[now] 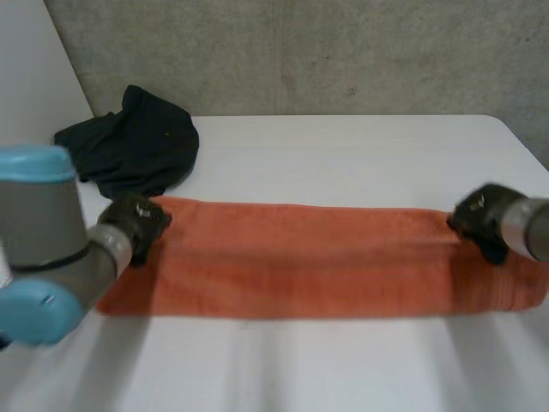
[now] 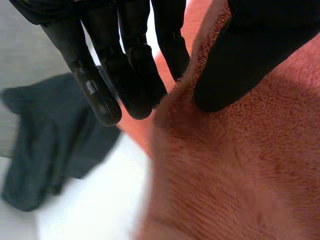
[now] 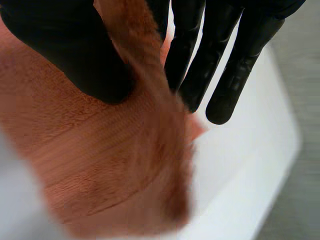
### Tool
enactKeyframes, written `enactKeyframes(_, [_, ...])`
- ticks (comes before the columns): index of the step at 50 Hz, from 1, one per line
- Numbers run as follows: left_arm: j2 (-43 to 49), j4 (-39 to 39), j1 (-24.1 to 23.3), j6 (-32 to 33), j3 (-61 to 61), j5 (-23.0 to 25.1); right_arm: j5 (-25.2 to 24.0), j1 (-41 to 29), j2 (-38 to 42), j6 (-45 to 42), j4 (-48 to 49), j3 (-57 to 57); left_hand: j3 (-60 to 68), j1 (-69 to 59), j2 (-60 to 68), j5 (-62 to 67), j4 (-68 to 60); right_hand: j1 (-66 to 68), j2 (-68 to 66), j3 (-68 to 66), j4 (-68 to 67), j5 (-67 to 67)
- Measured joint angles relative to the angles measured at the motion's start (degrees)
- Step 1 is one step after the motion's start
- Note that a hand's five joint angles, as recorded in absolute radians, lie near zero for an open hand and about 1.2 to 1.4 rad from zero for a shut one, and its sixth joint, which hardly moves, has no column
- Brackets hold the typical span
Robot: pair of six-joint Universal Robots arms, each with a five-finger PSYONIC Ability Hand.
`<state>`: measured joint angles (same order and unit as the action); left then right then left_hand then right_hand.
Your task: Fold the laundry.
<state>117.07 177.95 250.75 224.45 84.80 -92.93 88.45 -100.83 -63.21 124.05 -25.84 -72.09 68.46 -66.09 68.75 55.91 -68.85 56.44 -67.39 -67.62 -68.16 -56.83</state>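
A long orange towel (image 1: 309, 257) lies folded as a strip across the white table (image 1: 343, 154). My left hand (image 1: 137, 221) is at its far left corner; in the left wrist view the thumb (image 2: 240, 65) and fingers (image 2: 125, 75) pinch a ridge of the orange towel (image 2: 225, 170) between them. My right hand (image 1: 482, 219) is at the towel's far right corner. There the thumb (image 3: 75, 55) and fingers (image 3: 210, 65) pinch a raised fold of the orange towel (image 3: 100, 165).
A dark garment (image 1: 133, 142) lies crumpled at the table's back left, just behind my left hand, also seen beside the fingers as the dark garment (image 2: 45, 145). The table's right edge (image 3: 280, 165) runs close to my right hand. A grey wall stands behind.
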Motion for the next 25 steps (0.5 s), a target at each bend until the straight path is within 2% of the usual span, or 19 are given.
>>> enactKeyframes(4, [3.99, 4.99, 0.01, 0.01, -7.63, -1.87, 2.32, -1.83, 4.41, 2.20, 4.46, 8.29, 0.00, 0.00, 0.00, 0.00, 0.00, 0.00, 0.00, 0.00, 0.00, 0.00])
enactKeyframes(5, [4.97, 9.31, 0.04, 0.05, -10.96, -2.45, 3.39, -2.88, 6.82, 4.02, 8.36, 14.95, 0.01, 0.00, 0.00, 0.00, 0.00, 0.00, 0.00, 0.00, 0.00, 0.00])
enactKeyframes(6, [5.12, 10.49, 0.04, 0.06, -11.65, -2.55, 3.53, -3.04, 7.15, 4.35, 9.11, 16.14, 0.01, 0.00, 0.00, 0.00, 0.00, 0.00, 0.00, 0.00, 0.00, 0.00])
enactKeyframes(9, [5.21, 21.64, 0.13, 0.12, -15.70, -2.87, 4.01, -3.82, 8.51, 6.45, 14.52, 23.17, 0.01, 0.00, 0.01, 0.00, 0.00, 0.00, 0.00, 0.00, 0.00, 0.00])
enactKeyframes(10, [4.69, 28.08, 0.19, 0.10, -17.09, -2.84, 4.10, -4.27, 8.86, 8.04, 19.20, 27.74, 0.02, 0.00, 0.01, 0.00, 0.00, 0.00, 0.00, 0.00, 0.00, 0.00])
enactKeyframes(15, [1.67, 45.50, -0.03, -0.43, -19.59, -2.57, 3.86, -5.18, 7.32, 11.56, 32.72, 34.05, 0.02, 0.00, 0.02, 0.00, 0.00, 0.00, 0.00, 0.00, 0.00, 0.00])
enactKeyframes(16, [1.67, 45.50, -0.03, -0.43, -19.59, -2.57, 3.86, -5.18, 7.32, 11.56, 32.72, 34.05, 0.02, 0.00, 0.02, 0.00, 0.00, 0.00, 0.00, 0.00, 0.00, 0.00])
enactKeyframes(17, [0.44, 49.14, -0.15, -1.35, -19.94, -2.50, 3.76, -5.37, 5.94, 12.78, 38.61, 34.24, 0.01, 0.00, 0.03, 0.00, 0.00, 0.06, 0.00, 0.00, 0.00, 0.00])
enactKeyframes(19, [-0.67, 50.70, -0.18, -2.70, -19.73, -2.48, 3.69, -5.49, 4.91, 13.43, 42.22, 33.47, 0.02, 0.00, 0.03, 0.00, 0.00, 0.20, 0.00, 0.00, 0.00, 0.00])
enactKeyframes(22, [-2.89, 51.11, -0.04, -5.84, -17.99, -2.40, 3.30, -5.65, 2.78, 14.27, 47.12, 29.59, 0.02, 0.00, 0.03, 0.00, 0.00, 0.27, 0.00, 0.00, 0.00, -0.04])
enactKeyframes(25, [-3.90, 50.59, 0.14, -7.28, -16.28, -2.32, 2.94, -5.67, 2.19, 14.41, 47.91, 27.43, 0.02, 0.00, 0.04, 0.00, 0.00, 0.27, 0.00, 0.00, -0.01, -0.22])
